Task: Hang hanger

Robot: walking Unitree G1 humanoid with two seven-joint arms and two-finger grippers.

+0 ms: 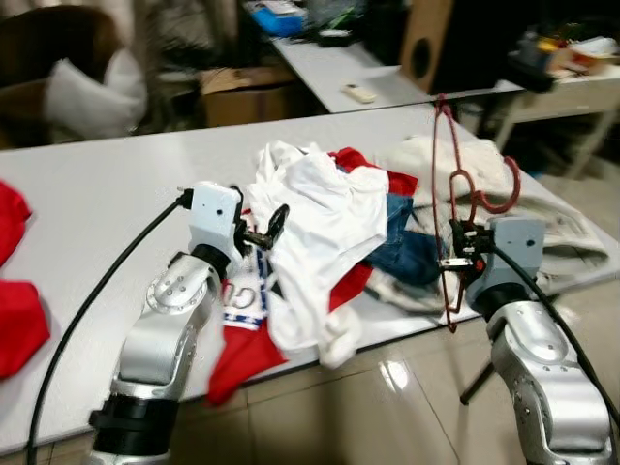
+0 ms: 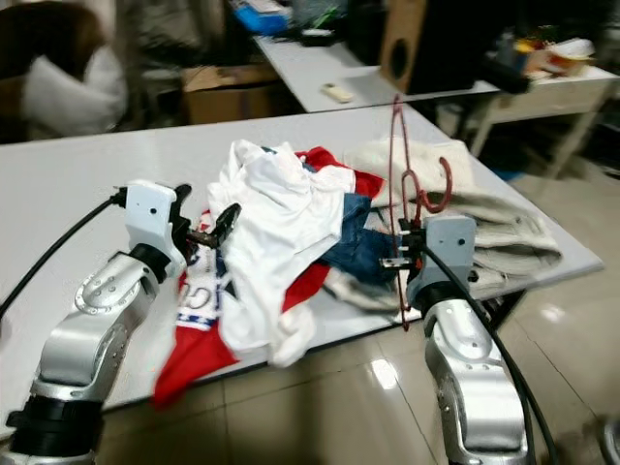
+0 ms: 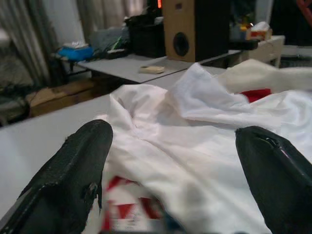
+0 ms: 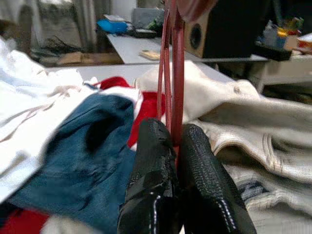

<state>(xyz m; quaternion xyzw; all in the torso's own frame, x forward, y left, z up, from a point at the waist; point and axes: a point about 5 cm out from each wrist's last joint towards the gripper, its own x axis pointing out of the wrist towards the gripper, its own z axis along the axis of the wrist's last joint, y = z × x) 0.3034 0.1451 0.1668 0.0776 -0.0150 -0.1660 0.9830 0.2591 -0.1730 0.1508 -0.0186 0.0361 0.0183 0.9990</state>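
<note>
White table [image 1: 116,184], long, glossy top, near edge over tiled floor [image 1: 387,387].
On it, centre-right: heap of clothes. White shirt [image 1: 325,218] uppermost; red/white garment w/ lettering [image 1: 242,320] under it, hanging over near edge; blue denim item [image 1: 407,247] to its right; cream trousers at far right end, touching heap.
Left end: two red cloth pieces [image 1: 17,320], well apart from heap.
Second table [image 1: 339,73] behind: remote control [image 1: 360,93], blue item [image 1: 276,15].

A heap of clothes [image 1: 329,242] is lying on the white table [image 1: 97,194] before me. A brown speaker [image 1: 426,39] is standing behind, well to the right of a cardboard box [image 1: 237,92].
</note>
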